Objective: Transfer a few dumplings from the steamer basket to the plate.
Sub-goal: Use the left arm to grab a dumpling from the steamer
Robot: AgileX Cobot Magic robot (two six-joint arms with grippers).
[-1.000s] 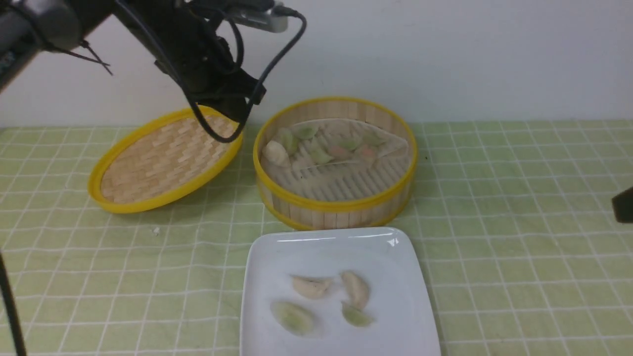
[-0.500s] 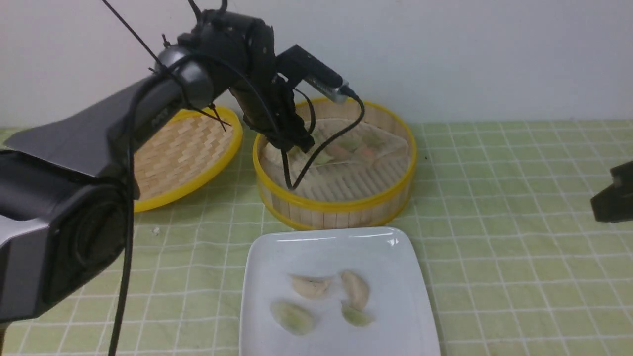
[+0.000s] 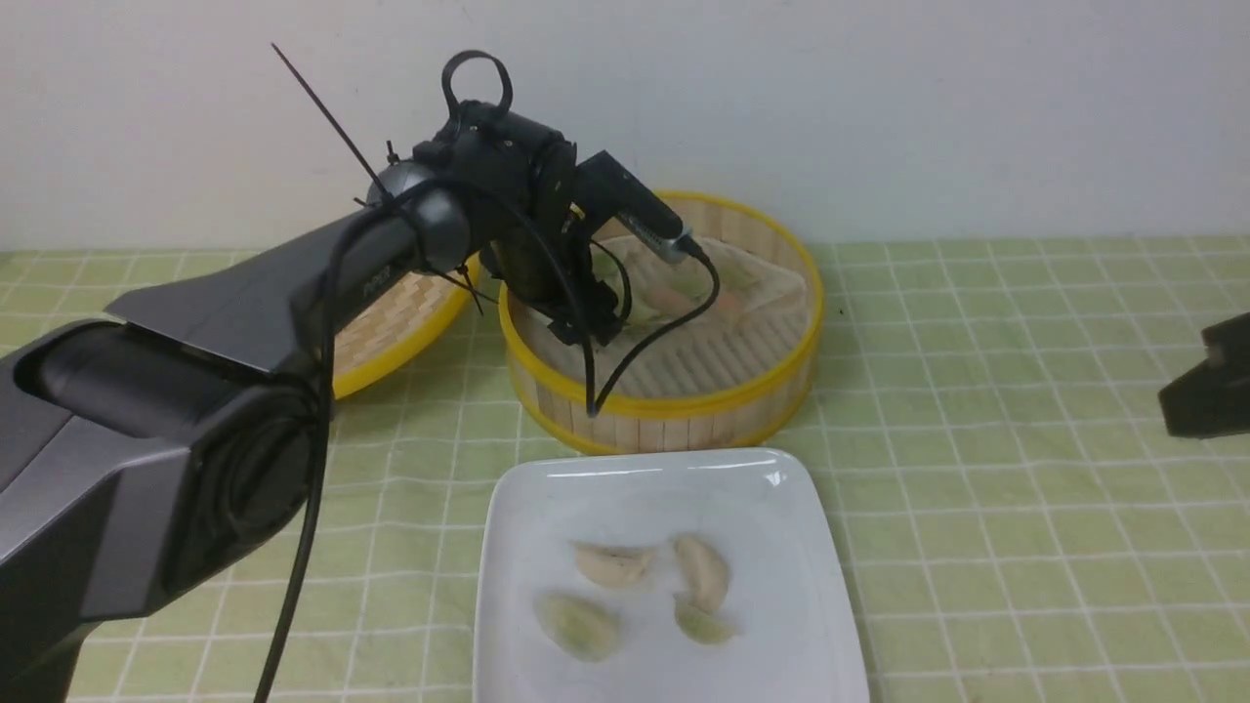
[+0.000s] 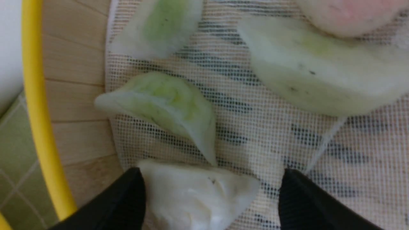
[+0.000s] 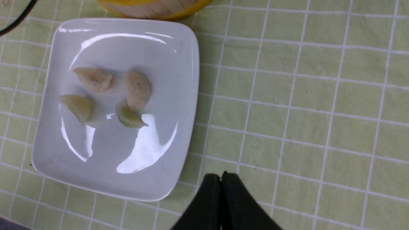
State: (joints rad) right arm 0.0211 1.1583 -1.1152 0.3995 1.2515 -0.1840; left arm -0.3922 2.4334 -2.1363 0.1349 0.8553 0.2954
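Green cloth (image 3: 977,488); basket (image 3: 684,405) partly behind arm (image 3: 293,283)

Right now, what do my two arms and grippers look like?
The left arm is dark grey, with rounded links, faint lettering, looping black cables and protruding cable ties. The left gripper has matte black wedge-shaped fingers. The right gripper has the same black fingers, tapering to points.

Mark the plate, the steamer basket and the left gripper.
plate (image 3: 664,493): front view, bare surface near its far edge.
steamer basket (image 3: 674,430): front view, on its front slat wall.
left gripper (image 4: 212,175): left wrist view, midway between its open fingertips.
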